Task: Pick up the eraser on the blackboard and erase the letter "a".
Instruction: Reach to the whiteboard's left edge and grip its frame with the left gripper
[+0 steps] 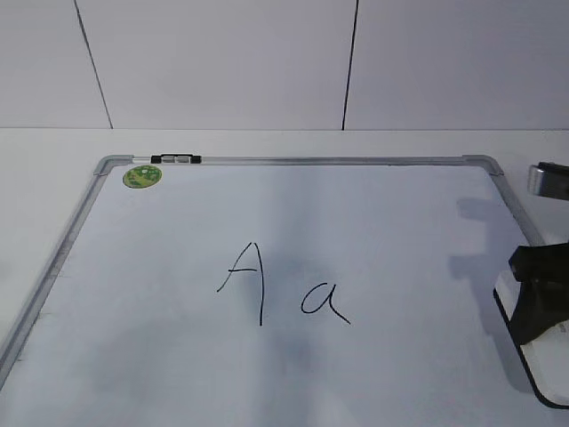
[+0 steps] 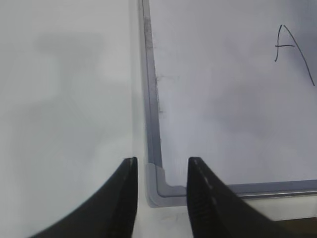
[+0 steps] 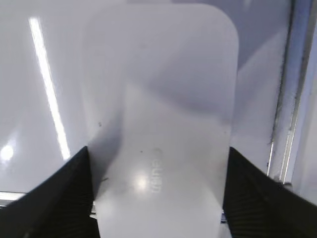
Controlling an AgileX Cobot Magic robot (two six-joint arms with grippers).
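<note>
Item: my right gripper (image 3: 157,198), fingers spread wide and straddling the eraser (image 3: 161,99), one on each long side; the pads have closed on it, and I judge the grasp made.

Item: eraser, flat white rounded block with faint grey lettering and a black underside edge, lying on the blackboard (image 1: 373,205) by its right frame, well apart from the letter "a" (image 1: 324,301).

Item: letter "a", thin black loop with tail, intact, right of the capital "A" (image 1: 244,280) (not mine to wipe).

Item: my left gripper (image 2: 162,198), parted and empty over the board's corner, kept clear of the work.
</note>
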